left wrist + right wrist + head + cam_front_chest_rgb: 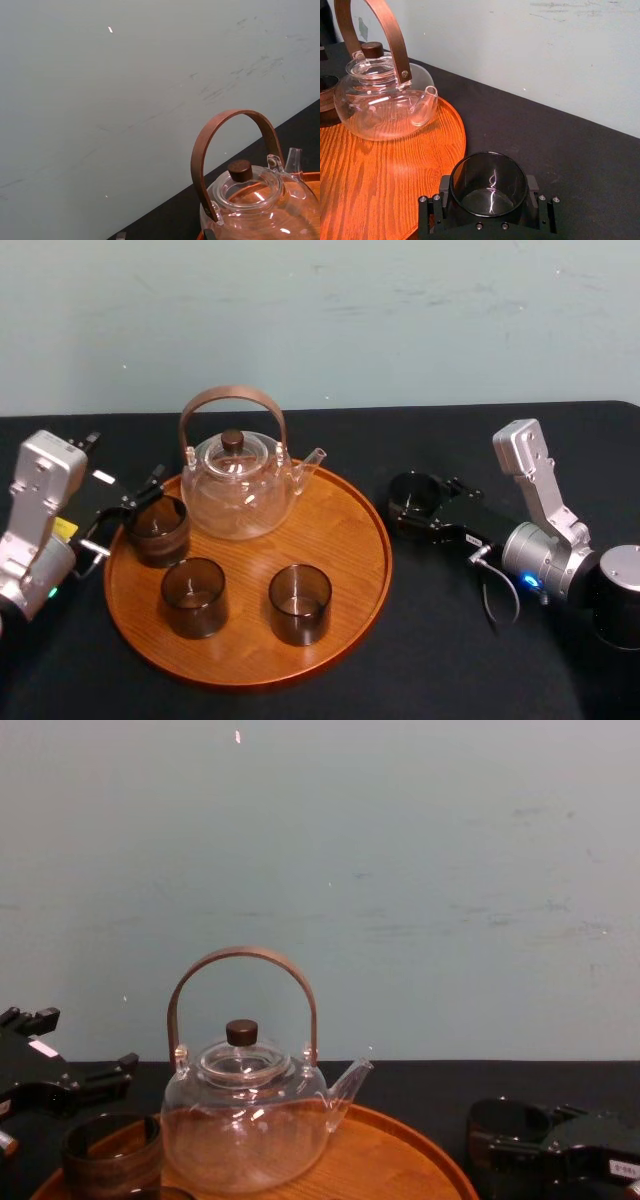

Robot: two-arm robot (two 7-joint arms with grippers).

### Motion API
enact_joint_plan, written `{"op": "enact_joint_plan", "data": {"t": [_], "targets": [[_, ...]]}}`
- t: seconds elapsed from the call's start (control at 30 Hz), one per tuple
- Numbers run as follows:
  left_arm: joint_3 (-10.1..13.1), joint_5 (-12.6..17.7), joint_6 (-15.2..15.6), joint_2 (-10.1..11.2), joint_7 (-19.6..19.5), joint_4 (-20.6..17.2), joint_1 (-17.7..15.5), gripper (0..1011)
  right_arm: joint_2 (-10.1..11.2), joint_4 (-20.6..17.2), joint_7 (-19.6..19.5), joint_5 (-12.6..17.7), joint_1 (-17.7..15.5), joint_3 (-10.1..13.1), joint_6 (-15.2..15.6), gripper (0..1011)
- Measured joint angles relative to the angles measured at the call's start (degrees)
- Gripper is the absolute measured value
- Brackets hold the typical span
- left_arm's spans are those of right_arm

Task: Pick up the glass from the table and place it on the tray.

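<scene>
Tumblers, near-left tumbler (194, 596) and near-right tumbler (300, 603), at tray (340, 530) near edge. Third tumbler (157, 528) at its left edge, left gripper (125, 515) spread wide beside it. Glass (412, 490) over table (450, 640), just off tray's right edge, clamped by right gripper (420, 510). Teapot (238, 485) at tray's far edge.

A dark smoky-brown tint is shown by the small cylindrical translucent glass (489, 182). Orange-brown wood with darker streaked grain is seen on the large round tray (380, 170). The flat cloth-like table (450, 660) is covered in matte black. The clear glass teapot (240, 490) is fitted with an arched brown handle (232, 393) and a dark brown knob (232, 438).
</scene>
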Motion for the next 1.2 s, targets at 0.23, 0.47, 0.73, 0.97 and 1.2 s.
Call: {"op": "enact_joint_plan", "data": {"t": [0.23, 0.47, 0.73, 0.97, 1.2], "targets": [[0.00, 0.00, 0.00, 0.00, 0.00, 0.00, 0.00, 1001, 0.00, -0.01, -0.01, 0.03, 0.00, 0.00, 0.01, 902], [0.01, 0.00, 0.00, 0.00, 0.00, 0.00, 0.00, 1001, 0.00, -0.01, 0.00, 0.06, -0.01, 0.00, 0.02, 902], [0.00, 0.00, 0.00, 0.00, 0.00, 0.00, 0.00, 1001, 0.00, -0.01, 0.01, 0.06, 0.00, 0.00, 0.02, 902], [0.00, 0.00, 0.00, 0.00, 0.00, 0.00, 0.00, 1001, 0.00, -0.04, 0.04, 0.07, -0.01, 0.03, 0.00, 902], [0.00, 0.00, 0.00, 0.00, 0.00, 0.00, 0.00, 1001, 0.57, -1.46, 0.33, 0.56, -0.71, 0.73, -0.60, 902]]}}
